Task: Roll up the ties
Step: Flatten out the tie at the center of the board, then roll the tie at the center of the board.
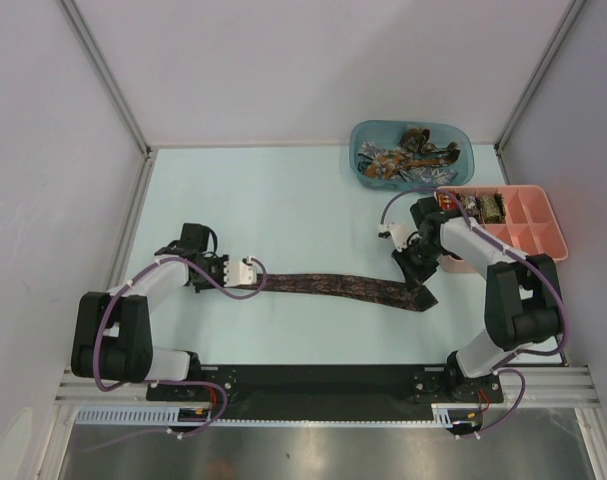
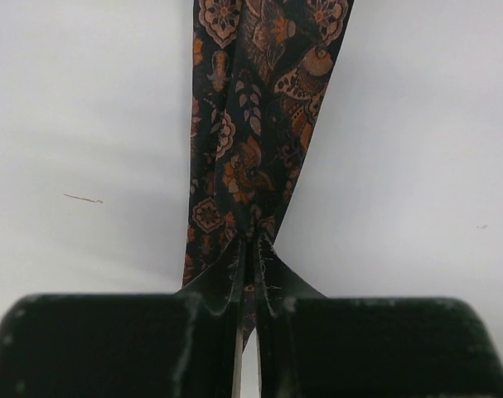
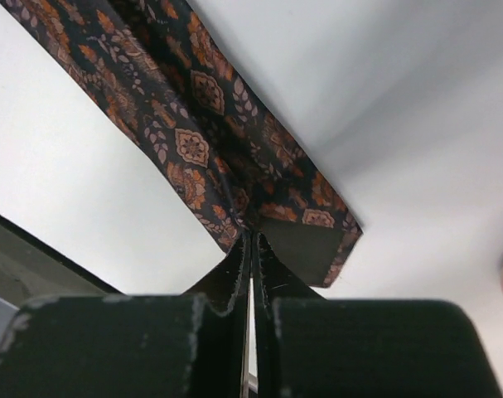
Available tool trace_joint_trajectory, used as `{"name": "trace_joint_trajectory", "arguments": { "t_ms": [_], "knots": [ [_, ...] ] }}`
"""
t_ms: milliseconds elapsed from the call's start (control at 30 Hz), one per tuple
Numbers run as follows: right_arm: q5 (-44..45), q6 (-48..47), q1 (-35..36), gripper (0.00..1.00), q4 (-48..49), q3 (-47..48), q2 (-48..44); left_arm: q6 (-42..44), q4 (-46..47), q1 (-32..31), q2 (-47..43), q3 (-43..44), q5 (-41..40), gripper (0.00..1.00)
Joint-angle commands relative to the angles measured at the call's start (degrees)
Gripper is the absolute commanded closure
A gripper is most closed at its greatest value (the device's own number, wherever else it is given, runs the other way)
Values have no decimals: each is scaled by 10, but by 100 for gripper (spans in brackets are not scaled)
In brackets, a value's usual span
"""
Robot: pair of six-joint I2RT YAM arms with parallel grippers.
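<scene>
A dark brown tie (image 1: 343, 288) with an orange floral pattern lies stretched across the middle of the table. My left gripper (image 1: 255, 277) is shut on its narrow left end. In the left wrist view the tie (image 2: 243, 149) runs away from my left gripper (image 2: 251, 249), and a strip of fabric shows between the closed fingers. My right gripper (image 1: 419, 280) is shut on the wide right end. In the right wrist view the tie (image 3: 193, 141) meets my right gripper (image 3: 253, 236) at a folded corner whose dark lining faces up.
A blue tub (image 1: 461, 170) holding several loose ties stands at the back right. A pink compartment tray (image 1: 543, 235) sits just behind the right arm, with rolled ties in its far-left cells. Grey walls close the table's left, back and right sides.
</scene>
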Motion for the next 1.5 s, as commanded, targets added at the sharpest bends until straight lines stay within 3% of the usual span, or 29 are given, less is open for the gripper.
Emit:
{"name": "trace_joint_trajectory", "arguments": {
  "t_ms": [0,167,200,233,333,600,667,833,933,1033,1133,1167,1333,1467],
  "knots": [
    [29,-19,-3,100,-11,-16,-39,-5,13,5,-4,11,20,93],
    [40,-7,2,100,10,-22,-15,-12,12,5,3,16,23,90],
    [41,-5,12,84,8,-19,-11,-14,13,5,2,16,22,89],
    [44,-4,14,75,7,-20,-11,-16,15,6,1,16,22,89],
    [57,-4,17,59,10,-25,-33,-21,15,7,0,17,21,87],
    [113,-7,9,55,38,-50,-59,-24,12,8,1,15,34,86],
    [126,-12,11,44,55,-68,-59,-24,11,8,-2,16,35,85],
    [123,-21,13,42,84,-92,-40,-22,9,8,-8,16,33,85],
    [116,-25,13,44,96,-107,-24,-24,7,8,-9,16,32,84],
    [107,-31,13,56,94,-122,-6,-25,7,8,-10,14,31,84],
    [107,-44,4,84,95,-141,-5,-29,8,9,-12,15,32,84],
    [108,-47,2,98,96,-144,-9,-32,8,8,-13,15,35,83],
    [129,-77,-15,100,70,-152,-71,-54,-7,8,-25,34,62,76],
    [163,-128,-56,100,41,-156,-137,-102,-35,8,-52,65,115,52]
  ]
}}
